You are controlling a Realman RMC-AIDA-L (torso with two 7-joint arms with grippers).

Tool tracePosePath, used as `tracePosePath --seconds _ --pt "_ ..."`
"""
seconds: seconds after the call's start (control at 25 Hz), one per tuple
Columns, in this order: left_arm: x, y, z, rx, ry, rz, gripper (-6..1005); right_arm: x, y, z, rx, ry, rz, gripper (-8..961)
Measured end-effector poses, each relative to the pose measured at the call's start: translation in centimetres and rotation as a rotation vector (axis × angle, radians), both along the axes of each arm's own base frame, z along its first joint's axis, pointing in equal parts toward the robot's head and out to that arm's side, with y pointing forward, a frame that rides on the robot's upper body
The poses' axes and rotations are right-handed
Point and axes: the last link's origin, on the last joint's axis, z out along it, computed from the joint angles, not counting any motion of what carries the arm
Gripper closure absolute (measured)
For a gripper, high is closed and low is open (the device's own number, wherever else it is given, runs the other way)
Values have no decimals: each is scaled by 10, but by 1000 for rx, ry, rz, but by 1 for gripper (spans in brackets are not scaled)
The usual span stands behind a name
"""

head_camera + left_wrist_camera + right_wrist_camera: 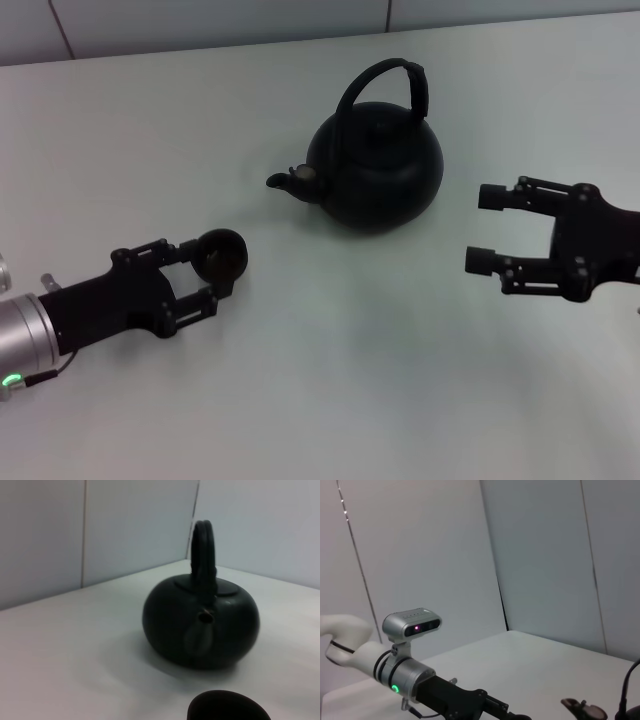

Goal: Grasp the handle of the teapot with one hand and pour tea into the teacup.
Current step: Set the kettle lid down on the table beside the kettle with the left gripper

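The left tool sits low over the white desk with the small black teacup between its fingers, apparently gripped, though contact on both sides is hard to confirm. Just beyond the cup, farther from that tool, stands the teapot, upright, spout turned toward the cup, with a clear gap between them. The right tool hovers beside the pot on its other side, fingers spread wide and holding nothing, apart from the pot and below the arched handle. The step in hand looks like moving the cup with the left tool. Next the right tool would need to rise to the padded part of the hoop, close round it, then lift and tip the spout over the cup.
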Motion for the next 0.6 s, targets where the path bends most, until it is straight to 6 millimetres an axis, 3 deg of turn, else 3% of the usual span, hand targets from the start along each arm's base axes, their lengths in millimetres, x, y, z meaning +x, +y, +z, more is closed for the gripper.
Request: tracePosePath --seconds 0.6 --pt "6 -8 -11 -63 3 -38 350 12 -22 -1 -25 -3 -15 146"
